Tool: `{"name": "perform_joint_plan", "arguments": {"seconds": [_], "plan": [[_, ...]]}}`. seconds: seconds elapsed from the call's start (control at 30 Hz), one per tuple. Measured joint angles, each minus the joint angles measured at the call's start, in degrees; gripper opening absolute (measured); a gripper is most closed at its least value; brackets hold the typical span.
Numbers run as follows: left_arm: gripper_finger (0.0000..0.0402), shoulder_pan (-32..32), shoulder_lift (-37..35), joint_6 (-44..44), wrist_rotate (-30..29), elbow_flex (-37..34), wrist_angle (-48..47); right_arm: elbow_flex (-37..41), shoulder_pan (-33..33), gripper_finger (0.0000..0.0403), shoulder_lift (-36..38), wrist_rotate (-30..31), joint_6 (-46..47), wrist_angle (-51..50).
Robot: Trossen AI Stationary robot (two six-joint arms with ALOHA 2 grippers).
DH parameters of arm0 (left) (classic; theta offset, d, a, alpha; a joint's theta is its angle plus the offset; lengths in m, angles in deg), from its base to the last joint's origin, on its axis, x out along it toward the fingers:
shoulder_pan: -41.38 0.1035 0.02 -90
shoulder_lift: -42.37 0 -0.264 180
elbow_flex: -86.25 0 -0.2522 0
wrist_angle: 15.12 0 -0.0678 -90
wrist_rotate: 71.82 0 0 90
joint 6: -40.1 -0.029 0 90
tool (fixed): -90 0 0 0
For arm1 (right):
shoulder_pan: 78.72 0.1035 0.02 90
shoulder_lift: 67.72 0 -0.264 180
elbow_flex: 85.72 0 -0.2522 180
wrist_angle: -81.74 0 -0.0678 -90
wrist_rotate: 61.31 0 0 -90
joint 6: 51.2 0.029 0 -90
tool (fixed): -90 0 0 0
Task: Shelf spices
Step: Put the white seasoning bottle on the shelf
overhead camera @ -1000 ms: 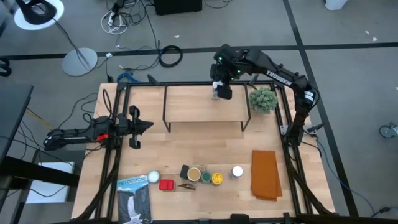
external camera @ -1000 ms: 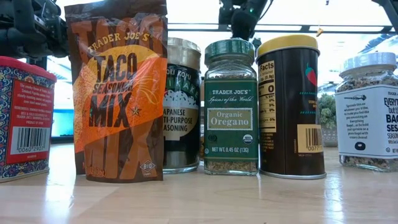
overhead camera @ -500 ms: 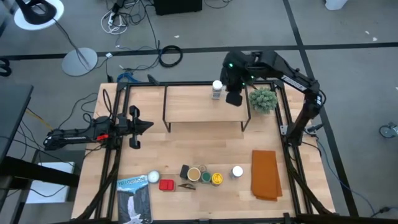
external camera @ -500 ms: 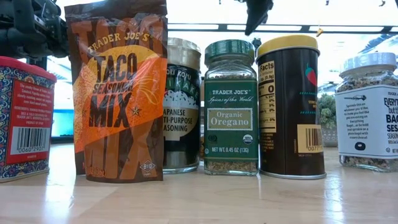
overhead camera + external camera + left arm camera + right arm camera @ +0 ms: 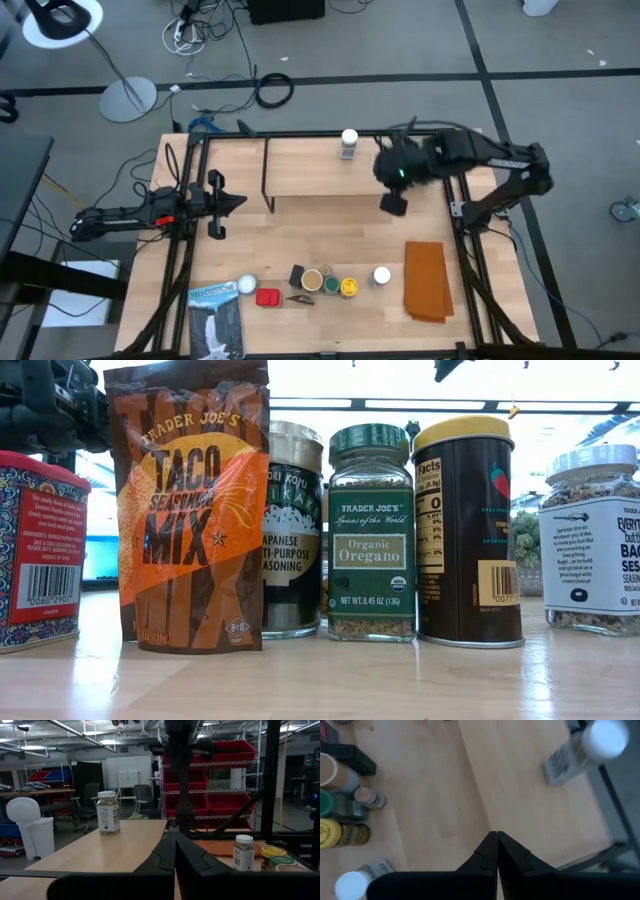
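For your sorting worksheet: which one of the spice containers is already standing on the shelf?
The white-lidded jar near the back edge of the shelf. All the other spices stand in a row on the table's front part.

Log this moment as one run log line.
shelf: one white-lidded jar upright | right gripper: shut, empty, off shelf front | left gripper: shut, parked | other spices: front row

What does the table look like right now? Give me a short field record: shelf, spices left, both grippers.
shelf: wood-topped rack at the table's back
on shelf: one white-lidded jar, upright near the back edge
spices remaining: row along the front edge, including red tin, taco seasoning packet, oregano jar, yellow-lidded tin, white-lidded bagel seasoning jar
right gripper: shut, empty, past the shelf's right front
left gripper: shut, waiting at the table's left
other: orange cloth, booklet
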Motion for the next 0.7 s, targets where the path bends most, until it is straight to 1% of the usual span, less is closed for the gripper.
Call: {"name": "perform_joint_plan", "arguments": {"seconds": [0.07,0.2,0.33,0.47,0.57,0.7], "plan": [[0.0006,0.0,0.0,0.0,0.0,0.0,0.0,4.9,3.8,0.0003,2.3,1.6,6.2,1.7],[0.0006,0.0,0.0,0.0,0.0,0.0,0.0,14.8,10.5,0.0004,5.5,2.2,17.1,6.7],[0.0006,0.0,0.0,0.0,0.0,0.0,0.0,23.5,14.4,0.0003,6.3,2.4,18.9,11.6],[0.0006,0.0,0.0,0.0,0.0,0.0,0.0,29.9,16.1,0.0010,5.5,2.0,23.9,14.4],[0.0006,0.0,0.0,0.0,0.0,0.0,0.0,33.1,16.7,0.0023,4.6,-0.8,27.7,14.4],[0.0006,0.0,0.0,0.0,0.0,0.0,0.0,34.8,18.1,0.0051,3.8,-6.2,30.2,14.2]]}}
